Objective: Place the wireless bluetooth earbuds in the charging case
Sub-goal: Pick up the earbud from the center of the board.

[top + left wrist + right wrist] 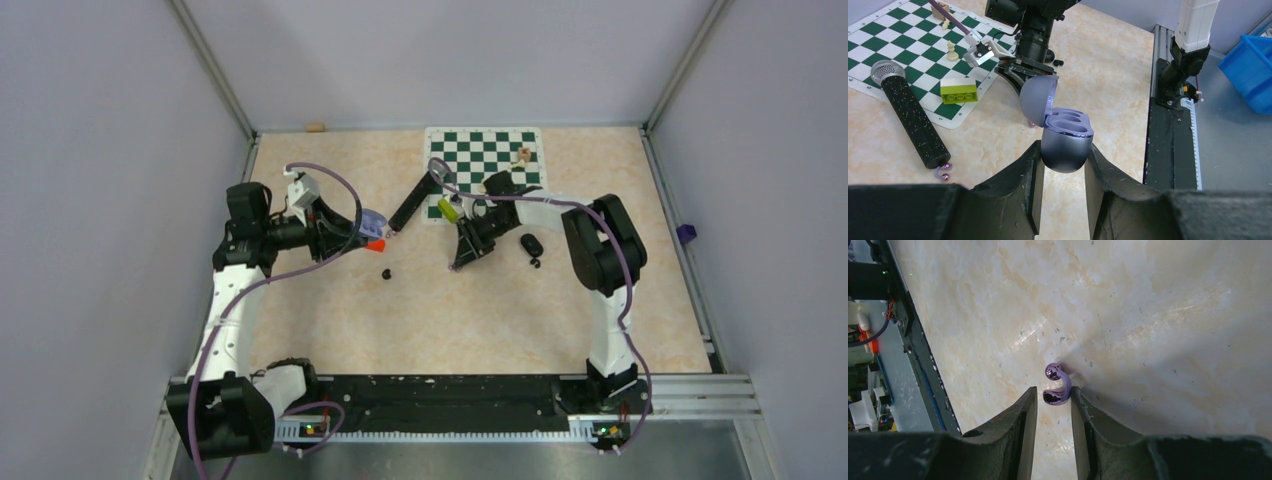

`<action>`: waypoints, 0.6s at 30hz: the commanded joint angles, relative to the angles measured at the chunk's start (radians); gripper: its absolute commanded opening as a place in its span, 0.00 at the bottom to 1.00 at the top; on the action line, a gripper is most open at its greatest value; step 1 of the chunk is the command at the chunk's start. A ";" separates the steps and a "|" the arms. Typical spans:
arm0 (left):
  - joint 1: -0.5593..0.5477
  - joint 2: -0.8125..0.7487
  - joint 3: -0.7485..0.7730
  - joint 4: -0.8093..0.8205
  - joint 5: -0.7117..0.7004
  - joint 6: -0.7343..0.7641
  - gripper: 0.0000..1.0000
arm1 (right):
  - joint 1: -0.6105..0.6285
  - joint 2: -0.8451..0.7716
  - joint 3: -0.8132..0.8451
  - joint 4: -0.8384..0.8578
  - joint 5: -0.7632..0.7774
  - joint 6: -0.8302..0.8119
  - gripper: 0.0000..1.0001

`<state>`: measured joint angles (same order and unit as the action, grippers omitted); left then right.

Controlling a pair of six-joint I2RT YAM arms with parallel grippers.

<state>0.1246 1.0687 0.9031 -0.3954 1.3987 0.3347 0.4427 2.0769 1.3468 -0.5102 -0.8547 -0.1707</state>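
Observation:
My left gripper (366, 230) is shut on the grey-purple charging case (1066, 142) and holds it above the table, lid open, both sockets empty; the case also shows in the top view (373, 221). My right gripper (1054, 397) points down at the table, its jaws narrowly open around a glossy purple C-shaped earbud (1057, 388). The right finger touches the earbud and a small gap shows on the left. A second purple earbud (943, 172) lies by the microphone's end. Tiny black buds lie on the table (386, 273) and further right (535, 263).
A black microphone (413, 203) lies beside the chessboard (485, 150), with a green block (447, 209) and chess pieces (523, 155) on it. A red block (375, 243) sits below the case. A black oval object (531, 244) lies right of the right gripper.

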 commanded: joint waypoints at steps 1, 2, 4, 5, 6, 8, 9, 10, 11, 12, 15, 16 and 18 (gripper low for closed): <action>0.006 -0.018 0.002 0.038 0.041 0.000 0.02 | -0.007 0.020 -0.012 0.067 -0.029 0.039 0.32; 0.007 -0.018 0.001 0.038 0.042 0.000 0.02 | -0.009 0.022 -0.010 0.069 -0.035 0.045 0.32; 0.007 -0.018 0.000 0.038 0.043 0.001 0.02 | -0.011 0.025 -0.010 0.076 -0.037 0.054 0.32; 0.007 -0.018 -0.001 0.038 0.043 0.002 0.02 | -0.011 0.026 -0.010 0.079 -0.038 0.055 0.32; 0.006 -0.019 -0.001 0.038 0.042 0.002 0.02 | -0.012 0.026 -0.012 0.080 -0.040 0.057 0.32; 0.007 -0.018 -0.001 0.038 0.042 0.002 0.02 | -0.013 0.027 -0.011 0.083 -0.045 0.059 0.32; 0.007 -0.018 -0.001 0.038 0.042 0.002 0.02 | -0.014 0.027 -0.012 0.082 -0.047 0.060 0.31; 0.007 -0.018 -0.001 0.038 0.043 0.002 0.02 | -0.015 0.028 -0.010 0.084 -0.049 0.060 0.30; 0.006 -0.019 -0.001 0.038 0.044 0.003 0.02 | -0.017 0.030 -0.010 0.084 -0.050 0.062 0.30; 0.007 -0.018 0.000 0.038 0.045 0.002 0.02 | -0.018 0.032 -0.010 0.085 -0.050 0.064 0.29; 0.007 -0.018 -0.001 0.038 0.044 0.001 0.02 | -0.021 0.034 -0.009 0.090 -0.046 0.069 0.24; 0.007 -0.018 -0.001 0.038 0.044 0.002 0.02 | -0.019 0.036 -0.009 0.090 -0.043 0.069 0.22; 0.006 -0.018 -0.001 0.038 0.045 0.002 0.02 | -0.020 0.036 -0.010 0.090 -0.038 0.069 0.17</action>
<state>0.1246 1.0687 0.9031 -0.3954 1.3994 0.3347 0.4309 2.0998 1.3415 -0.4473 -0.8883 -0.1017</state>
